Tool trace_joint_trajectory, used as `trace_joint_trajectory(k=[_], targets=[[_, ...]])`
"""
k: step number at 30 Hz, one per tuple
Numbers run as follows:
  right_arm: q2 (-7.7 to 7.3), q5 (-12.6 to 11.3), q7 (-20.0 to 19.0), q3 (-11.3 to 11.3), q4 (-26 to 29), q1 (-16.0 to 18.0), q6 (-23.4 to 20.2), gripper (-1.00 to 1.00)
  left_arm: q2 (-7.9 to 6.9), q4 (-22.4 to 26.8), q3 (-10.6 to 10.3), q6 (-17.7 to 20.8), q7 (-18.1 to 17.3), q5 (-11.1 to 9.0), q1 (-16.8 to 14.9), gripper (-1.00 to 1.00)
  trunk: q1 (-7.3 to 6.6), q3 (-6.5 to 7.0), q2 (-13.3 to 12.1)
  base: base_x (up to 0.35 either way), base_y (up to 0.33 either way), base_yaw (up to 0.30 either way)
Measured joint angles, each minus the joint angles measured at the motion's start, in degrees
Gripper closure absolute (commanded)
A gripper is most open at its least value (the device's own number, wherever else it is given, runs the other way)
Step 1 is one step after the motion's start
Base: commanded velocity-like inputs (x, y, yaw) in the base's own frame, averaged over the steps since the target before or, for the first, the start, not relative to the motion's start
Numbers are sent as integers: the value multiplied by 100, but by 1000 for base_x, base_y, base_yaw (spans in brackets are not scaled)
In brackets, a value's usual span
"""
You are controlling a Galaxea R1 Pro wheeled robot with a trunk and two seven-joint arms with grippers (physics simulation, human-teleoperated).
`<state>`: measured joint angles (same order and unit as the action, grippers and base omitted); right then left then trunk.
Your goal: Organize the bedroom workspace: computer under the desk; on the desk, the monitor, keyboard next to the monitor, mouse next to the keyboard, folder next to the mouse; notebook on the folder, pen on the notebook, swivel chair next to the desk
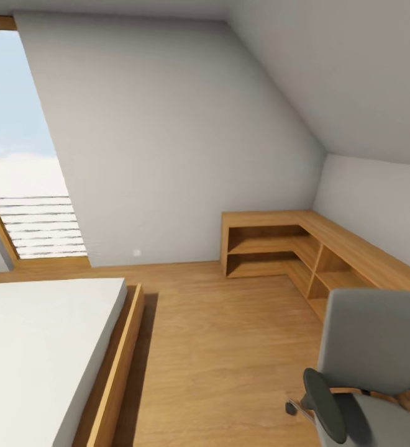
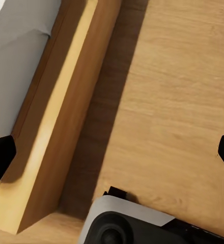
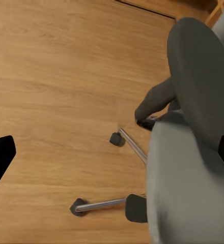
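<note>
Much of the head view is the bedroom (image 1: pixel 168 143) itself: grey walls, a sloped ceiling running down to the right, and a wood-framed window (image 1: pixel 25 155) at the far left. A broad stretch of light wood floor (image 1: pixel 223 347) lies open down the middle, bounded on the left by the bed and on the right by the chair and cabinets.

The bed (image 1: pixel 37 354), with a pale mattress in a wooden frame, fills the lower left; its long wooden side rail (image 1: pixel 115 366) runs along the edge of the open floor and casts a dark shadow strip on the planks beside it. The left wrist view looks down on that same rail with the shadowed floor next to it.

Low light-wood cabinets (image 1: pixel 292 248) wrap the far right corner in an L, standing against both walls, their open shelves facing the floor.

The swivel chair (image 1: pixel 373 366) stands at the lower right, cut by the picture's edge, its grey backrest just in front of the cabinets and one black armrest (image 1: pixel 323 403) toward the open floor. From the right wrist view its metal spokes (image 3: pixel 135 147) and casters (image 3: pixel 117 139) rest on the planks, with bare floor beyond them.

The left tool (image 2: pixel 112 155) and right tool (image 3: pixel 112 155) each have their dark fingertips at opposite edges of their wrist views, spread wide with nothing between them.
</note>
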<state>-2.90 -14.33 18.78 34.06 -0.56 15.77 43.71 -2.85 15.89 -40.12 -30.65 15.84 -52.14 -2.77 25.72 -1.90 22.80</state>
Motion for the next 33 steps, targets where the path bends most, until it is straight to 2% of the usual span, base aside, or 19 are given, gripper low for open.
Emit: trace_joint_trajectory(k=[12,20,33], targets=[[8,6,0,7,-5,0,-1,-100,0,0,0,0,0,0,0,-100,0,0,0,328,-47,0],[8,7,-8,7,-8,0,-2,-100,0,0,0,-1,0,0,0,-100,1,0,0,306,51,0],[16,14,-5,6,-8,0,-2,-100,0,1,0,-1,0,0,1,-100,3,0,-1,62,23,39]])
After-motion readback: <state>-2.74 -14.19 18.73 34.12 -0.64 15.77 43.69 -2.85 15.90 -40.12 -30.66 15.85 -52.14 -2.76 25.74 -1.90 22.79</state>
